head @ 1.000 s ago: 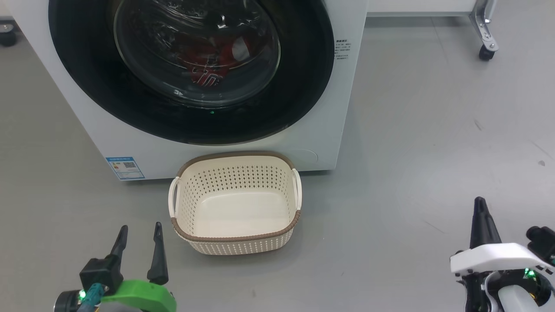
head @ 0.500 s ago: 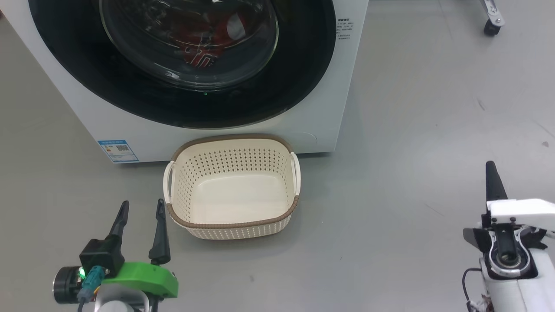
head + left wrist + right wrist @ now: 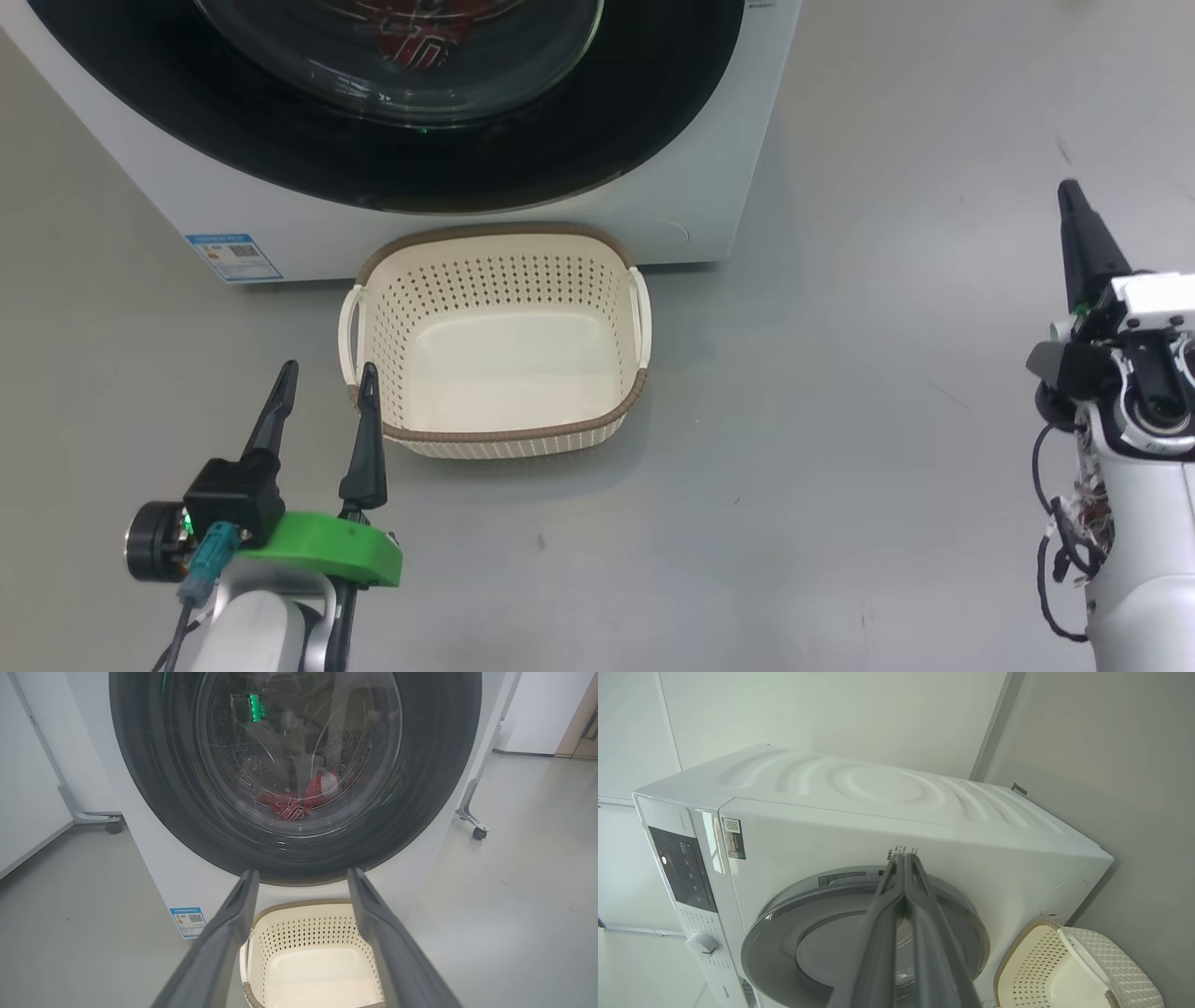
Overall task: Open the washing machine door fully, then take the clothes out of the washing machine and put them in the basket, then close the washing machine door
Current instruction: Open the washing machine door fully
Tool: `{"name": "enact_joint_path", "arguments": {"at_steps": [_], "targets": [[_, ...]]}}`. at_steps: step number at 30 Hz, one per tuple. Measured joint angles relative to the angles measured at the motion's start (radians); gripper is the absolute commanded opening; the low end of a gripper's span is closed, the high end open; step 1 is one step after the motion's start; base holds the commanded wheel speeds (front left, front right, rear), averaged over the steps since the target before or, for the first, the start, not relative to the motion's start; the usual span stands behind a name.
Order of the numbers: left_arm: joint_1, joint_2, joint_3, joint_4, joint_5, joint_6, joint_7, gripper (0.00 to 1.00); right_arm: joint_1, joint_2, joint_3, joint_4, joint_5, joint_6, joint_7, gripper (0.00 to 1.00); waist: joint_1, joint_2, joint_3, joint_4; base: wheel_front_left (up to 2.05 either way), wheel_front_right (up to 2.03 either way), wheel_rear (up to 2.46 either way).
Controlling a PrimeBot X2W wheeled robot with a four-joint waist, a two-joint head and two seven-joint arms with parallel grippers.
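Door sits slightly ajar on washer; clothes lie behind its glass, low in the drum. Basket stands on floor at washer's foot, 6 o'clock of door. Left pincer, fingers spread, hovers at 7 o'clock of basket, near its rim. Right pincer, fingers pressed together, grips nothing, at 3 o'clock, well apart.

On the grey floor sits the cream perforated plastic basket, just before the white front-loading washing machine, under its round black glass-centred door. Red jersey clothes lie inside, behind the glass. Blue label sticker on machine front, left of basket. Left gripper near-left of basket (contact unclear); right gripper out right, well apart.
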Motion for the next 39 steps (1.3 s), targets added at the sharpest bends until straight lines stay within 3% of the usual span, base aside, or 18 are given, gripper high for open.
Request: {"name": "enact_joint_path", "arguments": {"at_steps": [15, 31, 39], "targets": [[-0.119, -0.006, -0.035, -0.029, 0.030, 0.000, 0.000, 1.00, -0.273, -0.080, -0.004, 0.014, 0.060, -0.029, 0.117, 0.00, 0.0000, 0.0000, 0.159, 0.048, 0.00, 0.00, 0.00], [-0.198, -0.011, -0.096, -0.051, -0.012, 0.010, 0.000, 1.00, -0.513, -0.153, 0.069, 0.053, 0.071, -0.105, 0.255, 0.00, 0.0000, 0.0000, 0.286, 0.146, 0.00, 0.00, 0.00], [-0.225, -0.013, -0.132, -0.053, -0.035, 0.019, 0.000, 1.00, -0.612, -0.170, 0.100, 0.088, 0.062, -0.116, 0.302, 0.00, 0.0001, 0.0000, 0.326, 0.196, 0.00, 0.00, 0.00]]}}
